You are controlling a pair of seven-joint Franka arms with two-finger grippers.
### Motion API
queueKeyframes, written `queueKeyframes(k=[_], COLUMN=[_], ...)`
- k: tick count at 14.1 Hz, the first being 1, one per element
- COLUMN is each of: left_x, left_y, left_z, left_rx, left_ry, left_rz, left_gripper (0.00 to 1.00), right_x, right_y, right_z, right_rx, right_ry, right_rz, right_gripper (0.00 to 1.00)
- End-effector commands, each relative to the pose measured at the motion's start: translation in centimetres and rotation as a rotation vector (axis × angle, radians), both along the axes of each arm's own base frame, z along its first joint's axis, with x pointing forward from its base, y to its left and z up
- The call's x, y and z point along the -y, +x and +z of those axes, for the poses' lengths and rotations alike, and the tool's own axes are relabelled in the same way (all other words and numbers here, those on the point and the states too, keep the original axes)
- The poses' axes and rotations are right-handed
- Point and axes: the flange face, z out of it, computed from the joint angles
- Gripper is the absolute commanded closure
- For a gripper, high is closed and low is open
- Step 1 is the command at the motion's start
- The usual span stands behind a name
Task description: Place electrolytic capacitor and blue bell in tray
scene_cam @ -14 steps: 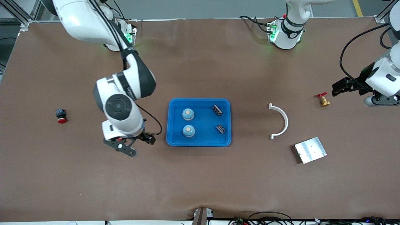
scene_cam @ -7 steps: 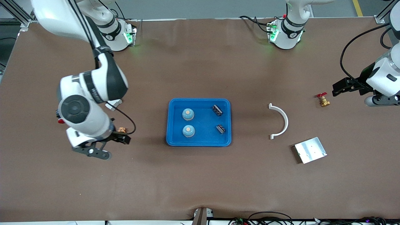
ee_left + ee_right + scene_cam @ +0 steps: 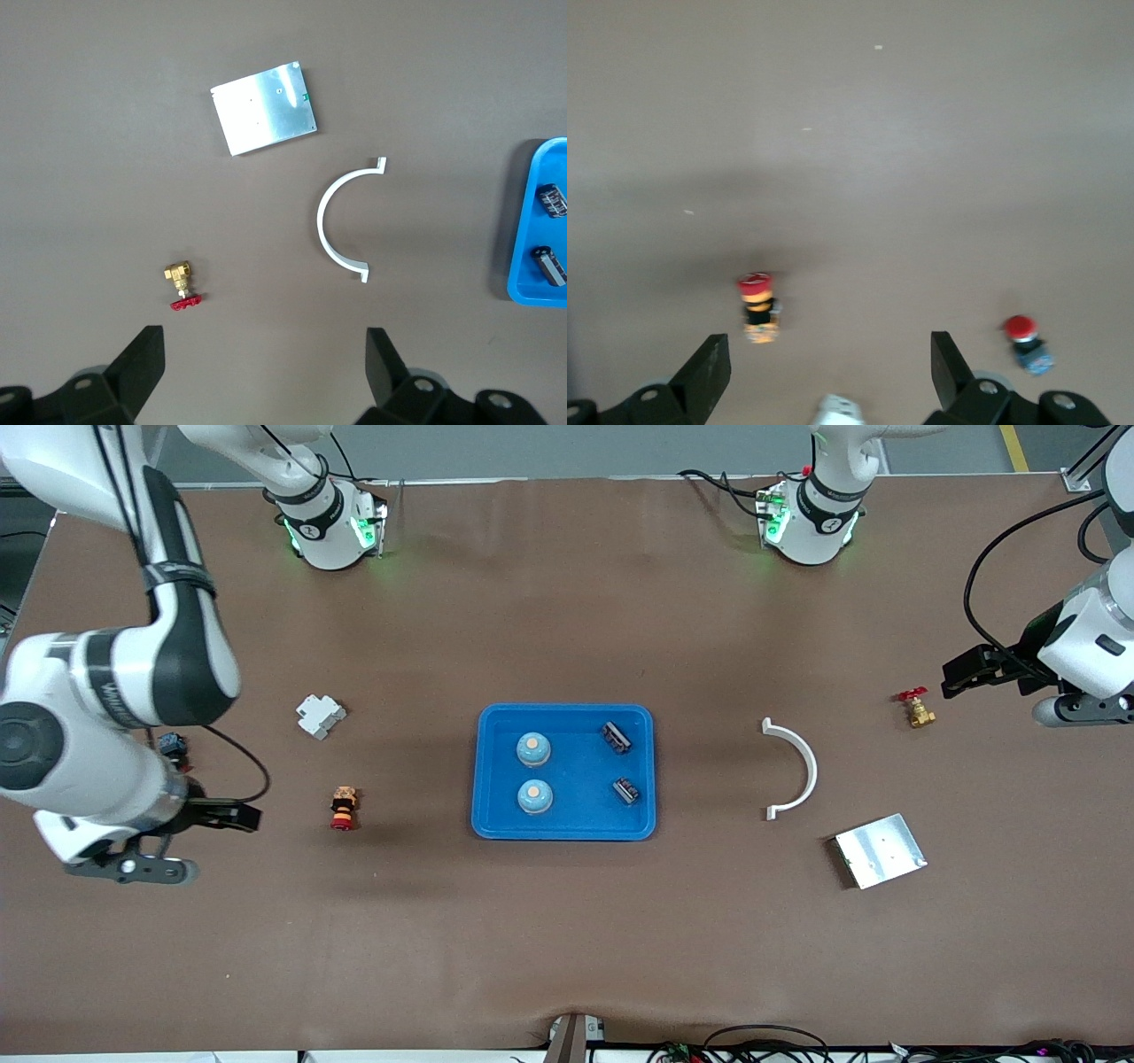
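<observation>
The bright-blue tray [image 3: 580, 772] lies mid-table. In it stand two blue bells [image 3: 533, 749] [image 3: 534, 796] and lie two black electrolytic capacitors [image 3: 617, 737] [image 3: 626, 790]. The tray's edge [image 3: 539, 221] and both capacitors [image 3: 554, 199] [image 3: 550, 264] also show in the left wrist view. My right gripper [image 3: 124, 865] [image 3: 828, 367] is open and empty over bare table at the right arm's end, apart from the tray. My left gripper [image 3: 1076, 710] [image 3: 263, 356] is open and empty over the left arm's end, where the arm waits.
A white part [image 3: 320, 716], a red-and-yellow push button [image 3: 344, 808] [image 3: 757, 306] and a blue-bodied red button [image 3: 173, 746] [image 3: 1028, 342] lie toward the right arm's end. A white arc [image 3: 793, 769], a silver plate [image 3: 880, 850] and a brass valve [image 3: 915, 708] lie toward the left arm's end.
My right arm has swung from beside the tray out to its own end of the table, uncovering the white part and the push button. The left arm has not moved.
</observation>
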Motion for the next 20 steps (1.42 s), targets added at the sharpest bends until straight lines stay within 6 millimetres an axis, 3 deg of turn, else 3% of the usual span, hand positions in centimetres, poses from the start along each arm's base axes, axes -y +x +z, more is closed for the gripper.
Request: queueKeyframes(k=[1,2,7,12,14,20], left_x=[0.1,0.2,0.2,0.3,0.3,0.3], left_y=[0.0,0.0,0.0,0.0,0.0,0.0], left_z=[1.0,1.0,1.0,0.9,1.0,0.9], left_rx=[0.02,0.02,0.02,0.018,0.02,0.018], left_ry=[-0.016,-0.018,-0.019,-0.019,-0.019,-0.019], left_rz=[-0.005,-0.007,-0.004,0.0,0.0,0.0], left_gripper=[0.0,0.0,0.0,0.0,0.0,0.0], right_x=[4.8,5.6,5.6,7.8,9.4,10.4], right_y=[-1.8,-2.3,-6.4,-8.8,-9.7,-12.2], right_z=[2.1,2.6,6.5,10.7,11.7,14.2], right_rx=[-0.011,-0.01,0.016,0.039,0.042,0.065], right_ry=[0.011,0.011,0.047,0.103,0.161,0.158], right_rz=[0.04,0.029,0.009,-0.049,-0.091,-0.046], right_gripper=[0.0,0.0,0.0,0.0,0.0,0.0])
